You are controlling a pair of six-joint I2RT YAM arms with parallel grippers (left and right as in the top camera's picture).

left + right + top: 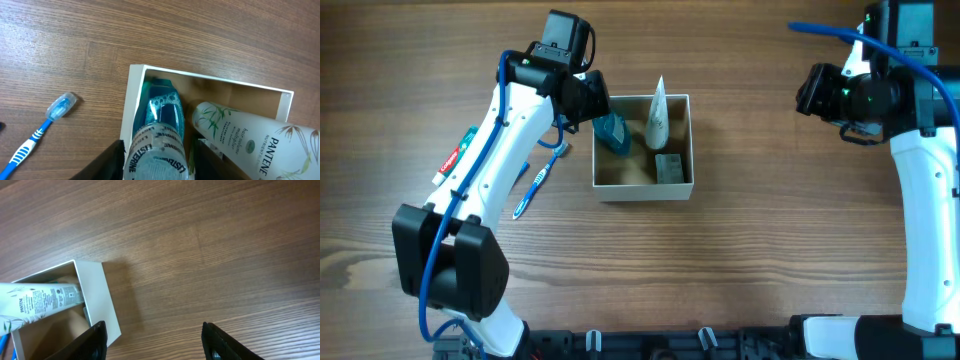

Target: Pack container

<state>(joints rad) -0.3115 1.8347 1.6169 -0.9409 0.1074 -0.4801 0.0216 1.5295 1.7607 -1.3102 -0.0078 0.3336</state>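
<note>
The container (645, 192) is a square box with white walls and a brown inside, at the table's middle. In it a white Pantene tube (657, 115) leans on the back wall, and a small grey packet (669, 167) lies at the right. My left gripper (588, 98) is at the box's back left corner, closing on a blue-green Listerine bottle (160, 130) that stands tilted inside the box (131, 100). My right gripper (817, 90) is open and empty, well to the right of the box; its wrist view (154, 330) shows the box wall (100, 295).
A blue and white toothbrush (535, 185) lies on the table left of the box, also in the left wrist view (40, 132). A red and white toothpaste tube (455, 155) lies partly under the left arm. Wooden tabletop surrounds the box.
</note>
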